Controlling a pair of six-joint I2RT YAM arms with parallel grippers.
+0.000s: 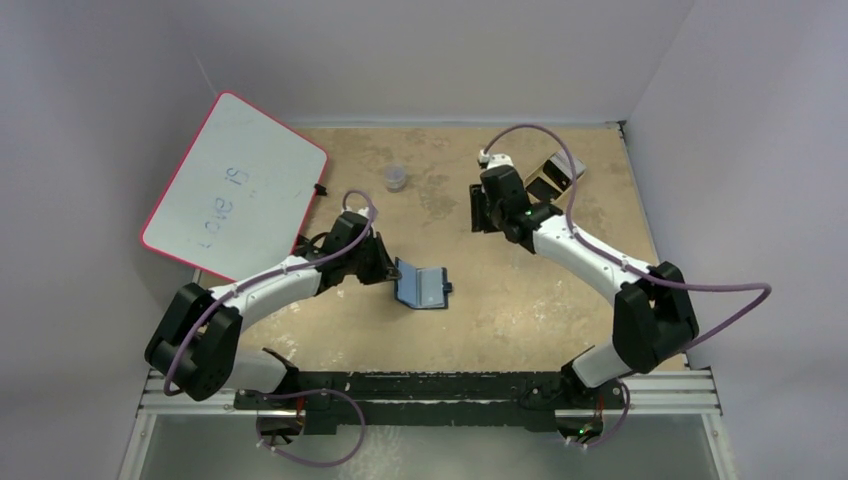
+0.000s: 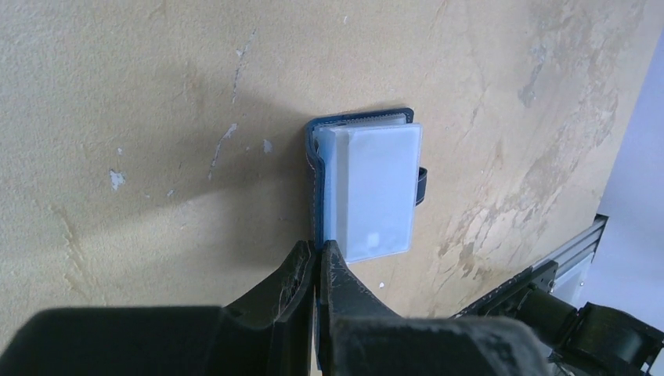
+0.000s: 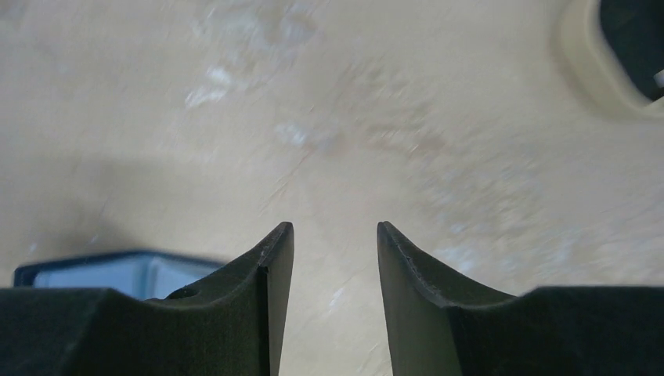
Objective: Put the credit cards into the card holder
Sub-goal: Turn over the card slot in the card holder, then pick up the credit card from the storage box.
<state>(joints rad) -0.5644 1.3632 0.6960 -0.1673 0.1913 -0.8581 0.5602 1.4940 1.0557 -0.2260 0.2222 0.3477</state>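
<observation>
Worn tan surface (image 1: pixel 520 310) bears the card holder (image 1: pixel 420 285); left end effector (image 2: pixel 316 262), clamped on its cover, must steady it for the open, empty right end effector (image 3: pixel 335 235).

Loses the near corner of the card holder (image 2: pixel 364 188) between the pinched fingers (image 2: pixel 344 290) of the left gripper (image 2: pixel 317 251). Washes its pale inner face out in glare; cannot tell pocket from anything tucked inside.

Blurs the right wrist view beyond the gripper fingers. Shows there only a sliver of the holder, the rest behind one finger (image 3: pixel 258 298) of the right gripper (image 3: pixel 335 227) and below the frame edge. Crops the tan tray (image 3: pixel 587 70) at the top right corner, along with a dark thing (image 3: pixel 634 39) in it, unidentifiable.

Cannot read in full the faint writing on the whiteboard (image 1: pixel 235 190), nor tell the contents of the small clear cup (image 1: pixel 396 178): too small. Hides part of the whiteboard's near edge behind the left arm (image 1: pixel 280 280).
</observation>
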